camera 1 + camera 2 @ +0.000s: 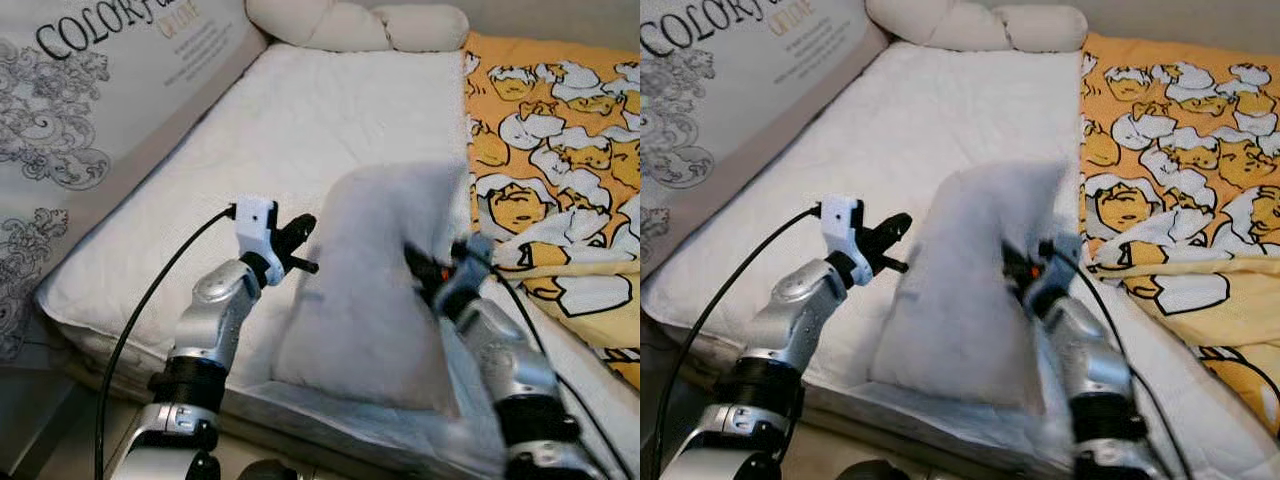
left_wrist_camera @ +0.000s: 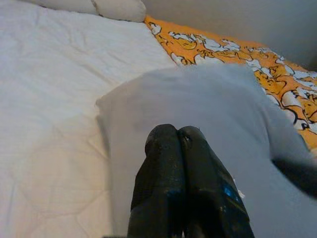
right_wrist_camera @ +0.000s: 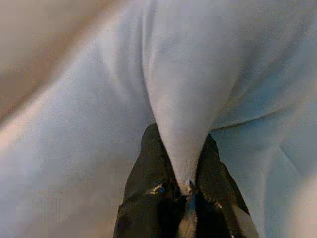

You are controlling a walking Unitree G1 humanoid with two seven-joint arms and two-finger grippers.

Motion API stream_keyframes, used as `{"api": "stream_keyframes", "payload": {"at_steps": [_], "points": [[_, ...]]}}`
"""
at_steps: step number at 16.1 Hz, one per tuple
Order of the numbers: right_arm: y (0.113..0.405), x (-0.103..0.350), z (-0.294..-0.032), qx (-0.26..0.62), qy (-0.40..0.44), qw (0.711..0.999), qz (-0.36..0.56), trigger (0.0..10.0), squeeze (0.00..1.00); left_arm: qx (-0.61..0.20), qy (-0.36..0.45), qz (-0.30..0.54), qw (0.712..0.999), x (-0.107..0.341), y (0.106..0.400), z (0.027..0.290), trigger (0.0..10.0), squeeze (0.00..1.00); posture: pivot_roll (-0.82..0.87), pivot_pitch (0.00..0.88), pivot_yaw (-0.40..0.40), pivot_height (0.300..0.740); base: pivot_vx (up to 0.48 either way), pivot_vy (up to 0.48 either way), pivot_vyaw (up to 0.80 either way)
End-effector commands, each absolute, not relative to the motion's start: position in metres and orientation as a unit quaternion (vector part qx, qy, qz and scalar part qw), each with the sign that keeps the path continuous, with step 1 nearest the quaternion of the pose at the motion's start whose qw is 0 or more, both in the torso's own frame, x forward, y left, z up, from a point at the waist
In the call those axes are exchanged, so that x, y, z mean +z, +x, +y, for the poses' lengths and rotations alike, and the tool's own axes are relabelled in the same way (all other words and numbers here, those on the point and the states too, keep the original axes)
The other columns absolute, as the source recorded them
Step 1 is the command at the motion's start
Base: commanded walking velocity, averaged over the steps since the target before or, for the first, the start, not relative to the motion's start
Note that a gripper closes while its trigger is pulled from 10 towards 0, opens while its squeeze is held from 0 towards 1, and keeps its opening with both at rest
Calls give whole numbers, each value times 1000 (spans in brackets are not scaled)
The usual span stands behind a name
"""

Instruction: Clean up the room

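The right gripper (image 3: 185, 186) pinches a thin fold of the grey pillow (image 1: 370, 290) above the bed (image 1: 300, 130), so it may slip free, while the left gripper (image 2: 185, 148) hangs closed and empty beside the pillow.

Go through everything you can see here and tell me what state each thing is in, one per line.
Grey pillow: lifted off the bed, pinched in the right gripper.
Right gripper: shut on the pillow.
Left gripper: shut, empty, beside the pillow.
Orange blanket: rumpled, spread on the bed.
White mattress pad: lying flat.
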State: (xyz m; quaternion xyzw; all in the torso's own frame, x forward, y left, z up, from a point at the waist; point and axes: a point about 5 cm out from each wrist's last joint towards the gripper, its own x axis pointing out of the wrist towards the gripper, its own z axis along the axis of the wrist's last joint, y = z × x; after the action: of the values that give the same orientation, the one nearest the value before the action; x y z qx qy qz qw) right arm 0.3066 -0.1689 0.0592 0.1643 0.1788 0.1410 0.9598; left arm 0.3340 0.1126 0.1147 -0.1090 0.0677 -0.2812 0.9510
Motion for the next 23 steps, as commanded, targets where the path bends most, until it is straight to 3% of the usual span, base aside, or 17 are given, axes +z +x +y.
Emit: {"api": "stream_keyframes", "payload": {"at_steps": [1, 2, 3, 5, 10, 15, 19, 21, 22, 23], "points": [[297, 36, -165, 153, 165, 942, 249, 0, 0, -301, -105, 86, 944, 113, 338, 113, 10000, 353, 52, 0, 60, 740, 0, 0, 0], [292, 25, -172, 147, 169, 933, 282, 0, 0, -311, -95, 113, 939, 106, 341, 116, 10000, 1000, 50, 0, 58, 740, 0, 0, 0], [283, 11, -179, 171, 111, 924, 323, 0, 0, -293, -77, 148, 941, 94, 346, 123, 10000, 1000, 41, 0, 71, 740, 0, 0, 0], [276, 4, -188, 183, 81, 917, 346, 0, 0, -290, -90, 162, 939, 90, 349, 126, 10000, 1000, 25, 0, 82, 740, 0, 0, 0], [278, 11, -199, 193, 82, 917, 340, 0, 0, -357, -139, 179, 906, 90, 353, 106, 10000, 1000, -19, 0, 93, 740, 0, 0, 0], [275, 15, -203, 216, 81, 913, 337, 0, 0, -399, -202, 233, 863, 68, 336, 83, 10000, 1000, -63, 0, 77, 740, 0, 0, 0], [278, 20, -197, 235, 83, 911, 329, 0, 0, -391, -240, 226, 860, 62, 331, 69, 10000, 1000, -71, 0, 76, 740, 0, 0, 0], [280, 22, -194, 243, 86, 910, 324, 0, 0, -381, -311, 221, 842, 65, 332, 66, 10000, 1000, -79, 0, 82, 740, 0, 0, 0], [281, 23, -193, 247, 87, 910, 322, 0, 0, -406, -339, 243, 813, 65, 328, 61, 10000, 1000, -84, 0, 85, 740, 0, 0, 0], [281, 24, -192, 248, 87, 910, 321, 0, 0, -415, -345, 247, 805, 65, 326, 59, 10000, 1000, -84, 0, 85, 740, 0, 0, 0]]}}
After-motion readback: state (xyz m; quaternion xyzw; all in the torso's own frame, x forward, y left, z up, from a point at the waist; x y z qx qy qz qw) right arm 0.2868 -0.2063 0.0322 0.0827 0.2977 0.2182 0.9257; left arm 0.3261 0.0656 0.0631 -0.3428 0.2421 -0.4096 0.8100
